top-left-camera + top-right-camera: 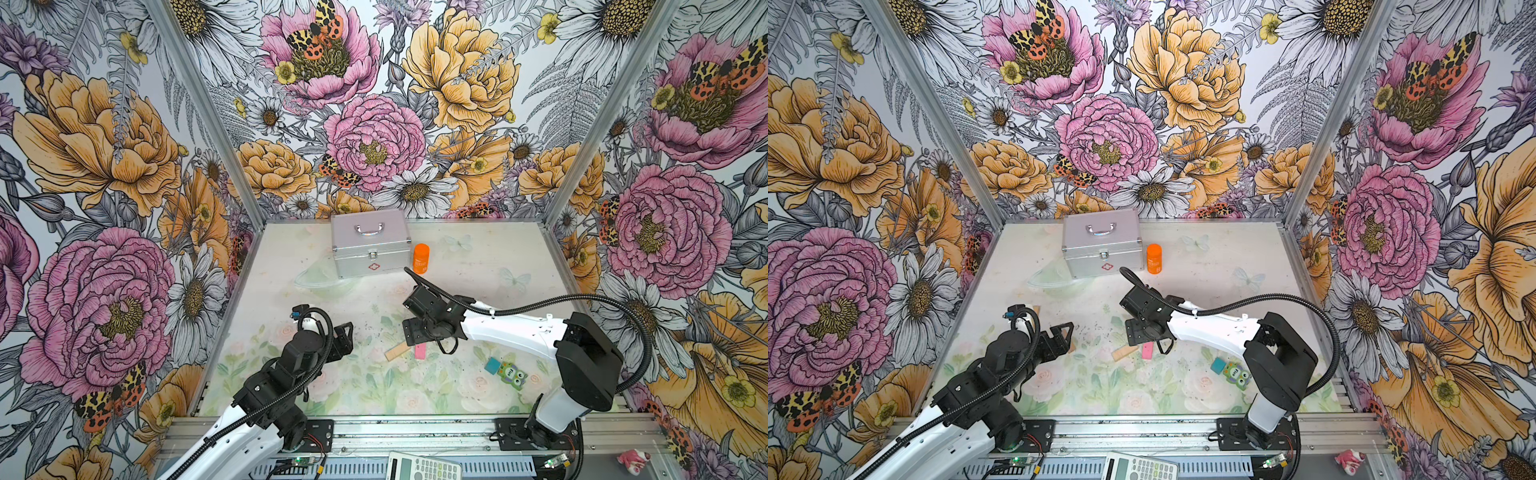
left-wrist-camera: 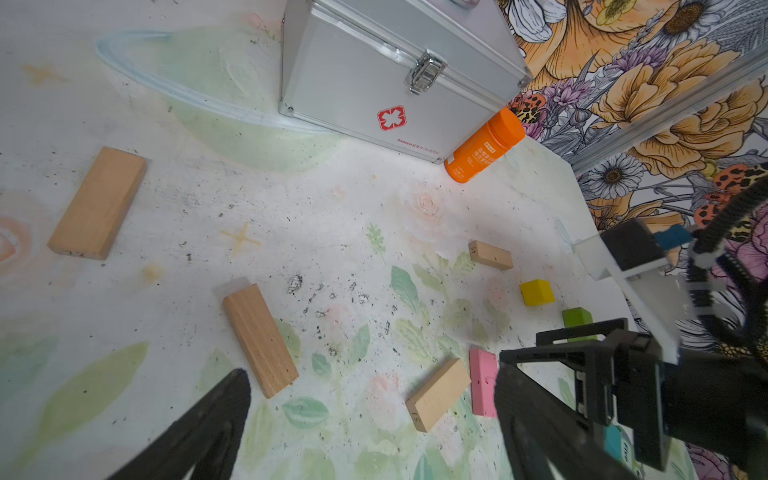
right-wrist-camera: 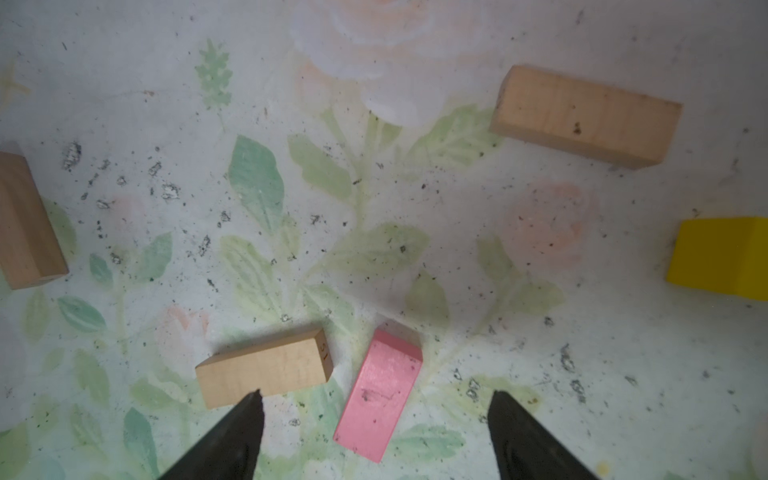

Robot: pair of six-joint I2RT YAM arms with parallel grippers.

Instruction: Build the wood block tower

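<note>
Over the surface's [image 1: 478,266] middle, the right gripper [image 3: 376,395] hangs with jaws spread; the pink plank [image 1: 420,351] lies flat between its fingers, just beside a tan plank [image 1: 397,351]. Toward the left edge, the left gripper [image 2: 374,370] is spread wide and empty. The teal cube [image 1: 493,365] and owl piece [image 1: 512,372] lie side by side toward the front-right corner.

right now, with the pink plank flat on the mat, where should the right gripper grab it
Across its two long sides at mid-length, straight down from above. The pink plank lies flat and narrow below the open right gripper, askew to its fingers, so likely turn the wrist first. The tan plank lies close beside one side.
</note>
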